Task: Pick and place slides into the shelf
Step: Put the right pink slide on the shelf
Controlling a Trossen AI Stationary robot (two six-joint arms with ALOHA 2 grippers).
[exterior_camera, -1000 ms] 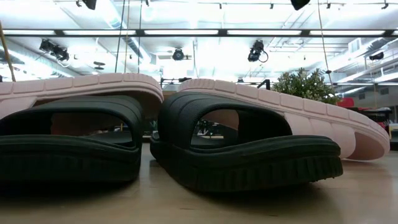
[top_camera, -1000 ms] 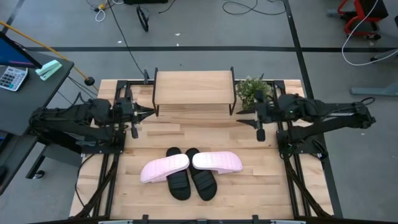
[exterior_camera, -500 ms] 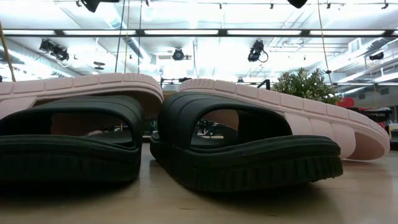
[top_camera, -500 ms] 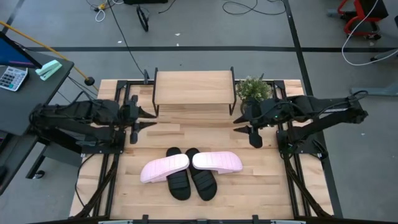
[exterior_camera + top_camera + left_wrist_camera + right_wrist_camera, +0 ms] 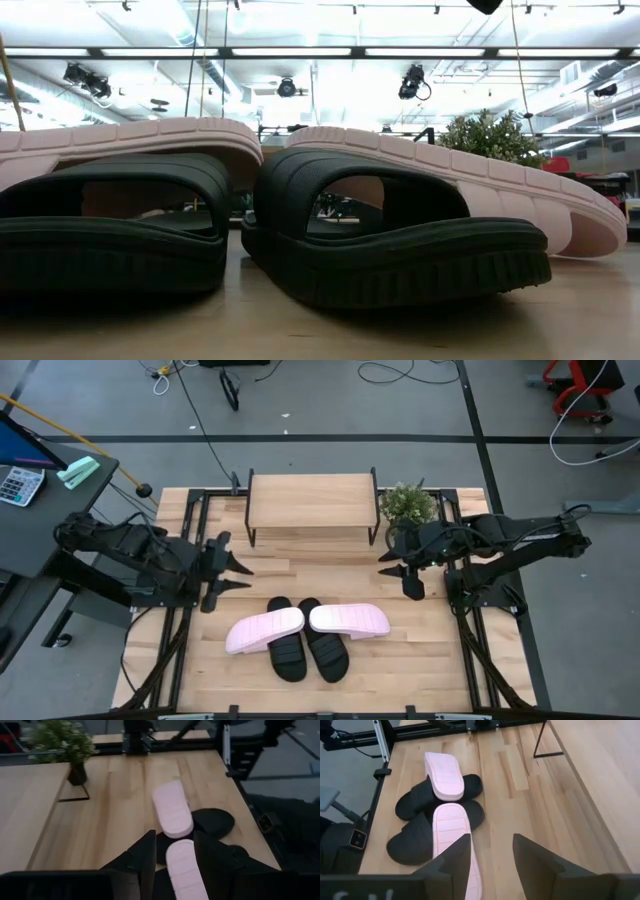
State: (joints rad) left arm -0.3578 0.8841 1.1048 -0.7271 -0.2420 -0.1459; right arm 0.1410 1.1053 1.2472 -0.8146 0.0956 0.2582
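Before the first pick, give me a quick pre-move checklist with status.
1. Shelf top free of slides: ok, bare plank.
2. Left gripper open and empty: ok, gap shows in the left wrist view.
3. Right gripper open and empty: ok.
4. Slides reachable singly: not ok, both pink slides lie sole-up across the black slides.
5. Plant clear of the shelf: cannot tell, it stands right beside the shelf's end.
6. Path from grippers to the pile: ok, bare tabletop between.
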